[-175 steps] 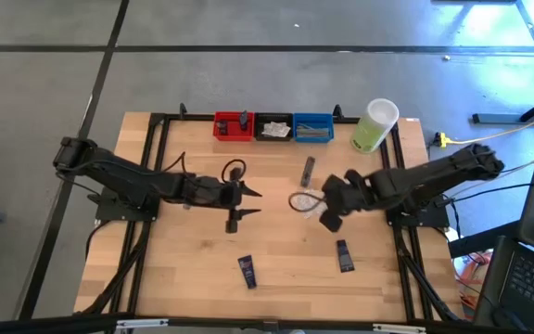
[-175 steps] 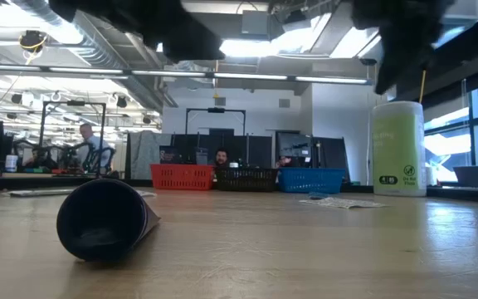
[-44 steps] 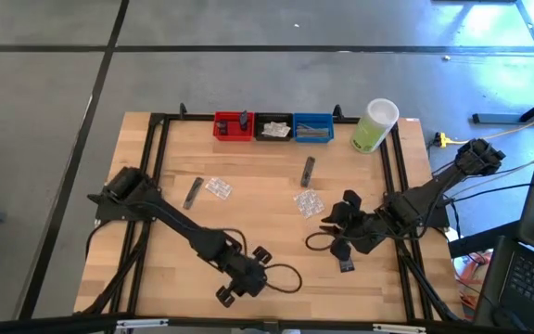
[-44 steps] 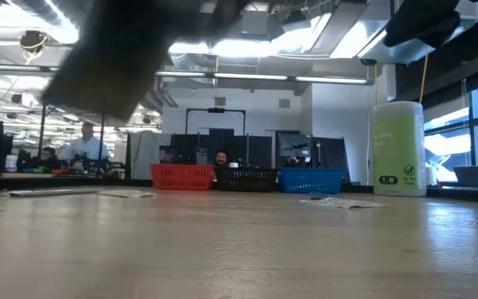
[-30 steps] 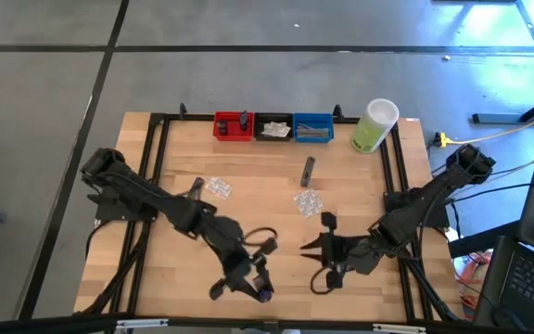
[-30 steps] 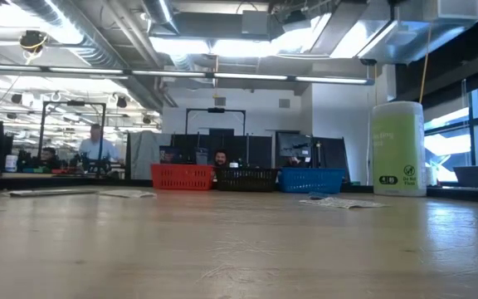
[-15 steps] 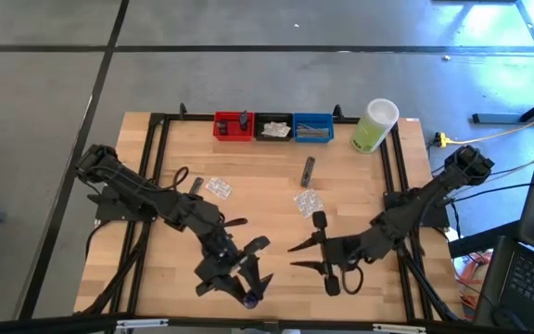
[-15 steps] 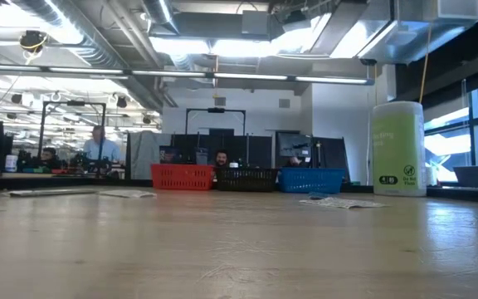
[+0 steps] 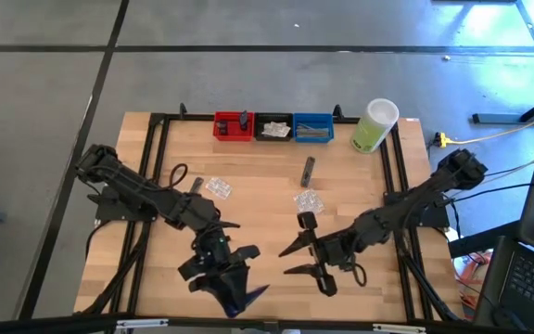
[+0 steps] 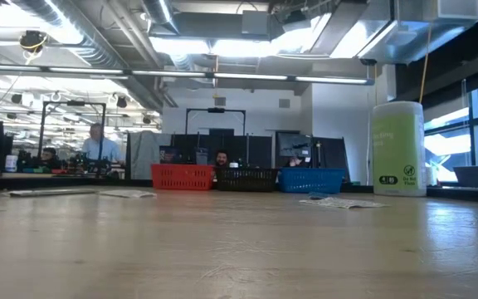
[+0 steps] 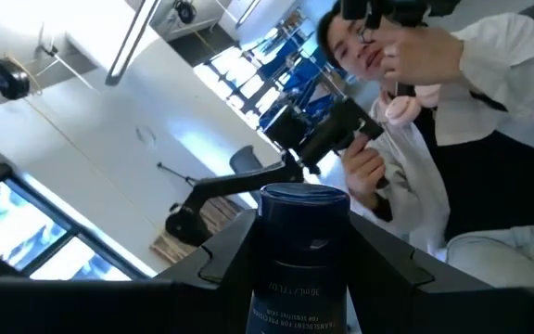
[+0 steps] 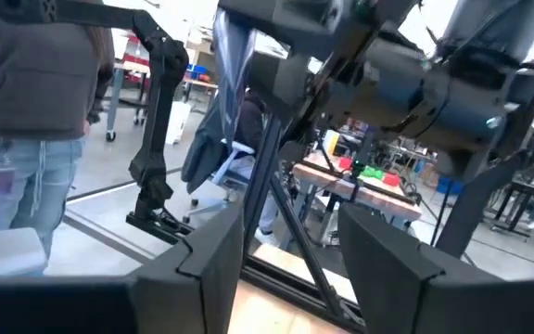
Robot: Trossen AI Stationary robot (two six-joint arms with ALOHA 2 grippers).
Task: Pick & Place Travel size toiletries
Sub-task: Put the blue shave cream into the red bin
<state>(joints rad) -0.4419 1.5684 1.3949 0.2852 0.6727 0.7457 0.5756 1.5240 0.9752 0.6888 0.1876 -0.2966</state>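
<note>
High view: red bin (image 9: 233, 126) w/ dark tube, black bin (image 9: 273, 127) w/ clear packets, blue bin (image 9: 313, 128) w/ grey sachets. Left gripper (image 9: 234, 289) clamps navy tube (image 11: 301, 250), near edge. Right gripper (image 9: 297, 258) agape, empty.

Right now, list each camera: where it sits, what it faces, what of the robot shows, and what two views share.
High: above the table, looking straight down; both arms, left gripper shut on a navy tube, right gripper open.
Low: at table-top height, looking level at the red bin, black bin, blue bin and green container; no arm shows.
Left wrist: tilted up at a person, the tube between its fingers.
Right wrist: faces the room past its open fingers.
High and left wrist share the tube.
</note>
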